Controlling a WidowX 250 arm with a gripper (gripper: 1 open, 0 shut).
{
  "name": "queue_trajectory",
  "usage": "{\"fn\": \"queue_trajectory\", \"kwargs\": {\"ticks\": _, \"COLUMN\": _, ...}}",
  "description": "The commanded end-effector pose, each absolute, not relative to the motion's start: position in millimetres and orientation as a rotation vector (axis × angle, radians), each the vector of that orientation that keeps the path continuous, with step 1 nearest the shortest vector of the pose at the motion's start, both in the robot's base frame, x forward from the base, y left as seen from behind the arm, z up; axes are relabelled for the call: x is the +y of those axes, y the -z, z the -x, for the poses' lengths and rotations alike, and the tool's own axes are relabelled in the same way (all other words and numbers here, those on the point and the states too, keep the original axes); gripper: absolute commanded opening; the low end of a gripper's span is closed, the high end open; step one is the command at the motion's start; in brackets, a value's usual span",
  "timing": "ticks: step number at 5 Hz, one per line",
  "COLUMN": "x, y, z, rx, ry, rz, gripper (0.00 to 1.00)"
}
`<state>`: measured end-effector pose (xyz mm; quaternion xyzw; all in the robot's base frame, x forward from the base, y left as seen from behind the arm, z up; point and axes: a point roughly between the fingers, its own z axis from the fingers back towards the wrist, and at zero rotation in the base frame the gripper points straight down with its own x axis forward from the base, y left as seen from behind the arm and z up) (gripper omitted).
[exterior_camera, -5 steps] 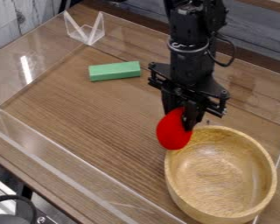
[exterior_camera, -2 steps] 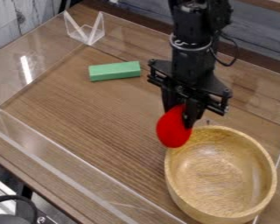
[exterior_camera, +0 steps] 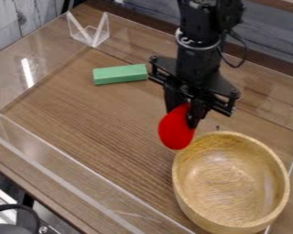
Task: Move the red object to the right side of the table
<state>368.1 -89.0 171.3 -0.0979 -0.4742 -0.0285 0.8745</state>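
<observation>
Even, soft daylight; glare streaks on acrylic walls point(exterior_camera: 39, 69); low resolution, slightly soft throughout.

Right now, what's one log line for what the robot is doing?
gripper: shut on red object | red object: lifted off table | beside: wooden bowl | green block: untouched

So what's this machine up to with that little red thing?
The robot arm's gripper is shut on the red object, a small strawberry-like toy, and holds it in the air just beside the rim of a wooden bowl. A green block lies farther back on the table, untouched.
</observation>
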Motion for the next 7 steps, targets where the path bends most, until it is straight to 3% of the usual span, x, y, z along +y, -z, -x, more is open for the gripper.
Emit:
{"fn": "queue_trajectory", "kwargs": {"ticks": 1, "x": -94.8, "y": -193.6, "z": -366.1, "rx": -1.06, "ry": 0.056, "rz": 0.235, "gripper": 0.0}}
{"fn": "queue_trajectory", "kwargs": {"ticks": 3, "x": -111.0, "y": -193.6, "z": -365.1, "rx": -1.085, "ry": 0.063, "rz": 0.294, "gripper": 0.0}}
{"fn": "queue_trajectory", "kwargs": {"ticks": 4, "x": -107.8, "y": -197.6, "z": -366.8, "rx": -1.097, "ry": 0.045, "rz": 0.28, "gripper": 0.0}}
{"fn": "queue_trajectory", "kwargs": {"ticks": 5, "x": -141.9, "y": -190.6, "z": -367.5, "rx": -1.094, "ry": 0.07, "rz": 0.325, "gripper": 0.0}}
{"fn": "queue_trajectory", "kwargs": {"ticks": 7, "x": -175.4, "y": -194.5, "z": -366.0, "rx": -1.071, "ry": 0.099, "rz": 0.45, "gripper": 0.0}}
